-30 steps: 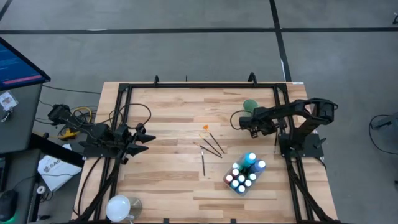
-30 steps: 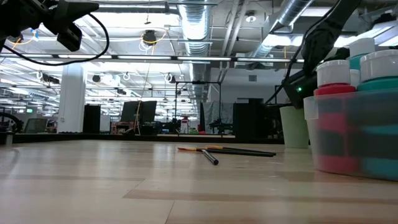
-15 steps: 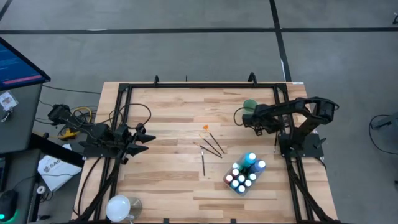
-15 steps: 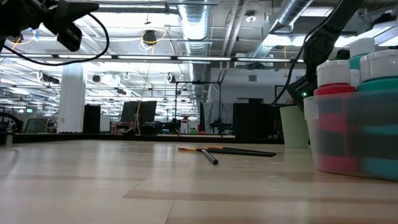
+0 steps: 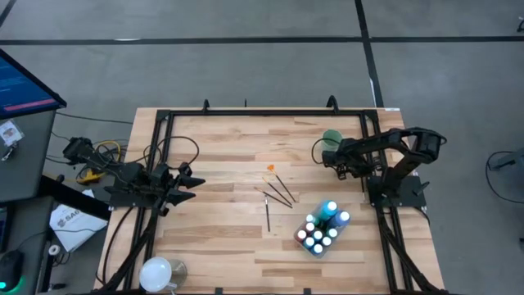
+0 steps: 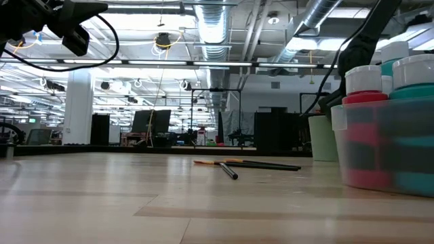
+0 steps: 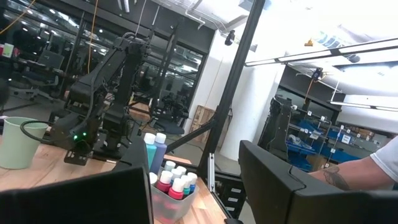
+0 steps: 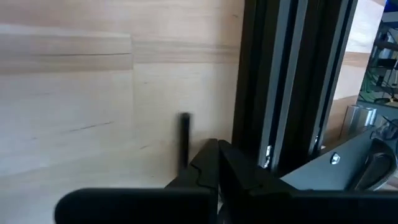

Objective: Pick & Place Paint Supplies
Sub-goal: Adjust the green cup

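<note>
Several thin dark paintbrushes (image 5: 280, 192) lie flat mid-table, and they also show in the low view (image 6: 247, 163). Blue, teal and red paint bottles with white caps stand in a clear tub (image 5: 322, 231) near the right front. My right gripper (image 5: 322, 156) is shut beside the pale green cup (image 5: 331, 138), on its near-right side. A thin dark stick (image 8: 185, 140) that looks like a brush handle shows beside its fingertips (image 8: 214, 155). My left gripper (image 7: 193, 205) is open and empty at the table's left edge (image 5: 176, 186). My right gripper is shut, and the thin dark handle (image 8: 185, 158) sticks out past its fingertips over the table. The fingers themselves hide the place of contact, so which part of the brush they have does not show. The handle's free end is clear of the wood.
A black frame rail (image 8: 292, 93) runs along the table's right side close to my right gripper. A white round thing (image 5: 155, 270) sits at the near left corner. Bare wood lies across the table's left and far parts.
My right gripper has moved a little toward the table's right edge, away from the pale green cup. The brushes on the table and the tub of bottles have stayed put.
</note>
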{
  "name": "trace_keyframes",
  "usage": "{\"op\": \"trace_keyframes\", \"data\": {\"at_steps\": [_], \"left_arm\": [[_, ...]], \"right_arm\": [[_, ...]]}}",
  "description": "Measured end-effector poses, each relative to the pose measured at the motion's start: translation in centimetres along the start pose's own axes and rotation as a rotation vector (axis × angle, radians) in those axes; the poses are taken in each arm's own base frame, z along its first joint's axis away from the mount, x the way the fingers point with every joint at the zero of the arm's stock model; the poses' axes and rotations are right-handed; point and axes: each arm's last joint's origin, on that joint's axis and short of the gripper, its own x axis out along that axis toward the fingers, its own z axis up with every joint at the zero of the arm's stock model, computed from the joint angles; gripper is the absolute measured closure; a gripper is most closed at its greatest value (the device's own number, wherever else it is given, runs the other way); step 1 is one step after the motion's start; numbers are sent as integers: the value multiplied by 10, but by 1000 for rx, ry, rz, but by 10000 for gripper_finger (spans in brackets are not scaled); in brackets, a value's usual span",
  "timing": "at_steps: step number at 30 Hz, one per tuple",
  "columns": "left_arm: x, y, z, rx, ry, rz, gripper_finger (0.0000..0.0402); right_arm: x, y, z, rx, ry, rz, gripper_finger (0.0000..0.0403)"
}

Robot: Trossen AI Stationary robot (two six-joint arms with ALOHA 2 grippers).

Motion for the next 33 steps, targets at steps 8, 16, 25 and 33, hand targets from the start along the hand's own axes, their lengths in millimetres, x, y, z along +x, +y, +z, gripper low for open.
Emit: {"op": "trace_keyframes", "data": {"at_steps": [8,16,25,33], "left_arm": [[0,0,0,0,0,0,270],[0,0,0,0,0,0,270],[0,0,0,0,0,0,270],[0,0,0,0,0,0,270]], "right_arm": [[-1,6,0,-8,10,7,403],[-26,21,4,-25,-11,114,403],[-56,35,10,-125,-68,235,403],[-73,33,10,-156,-70,212,403]]}}
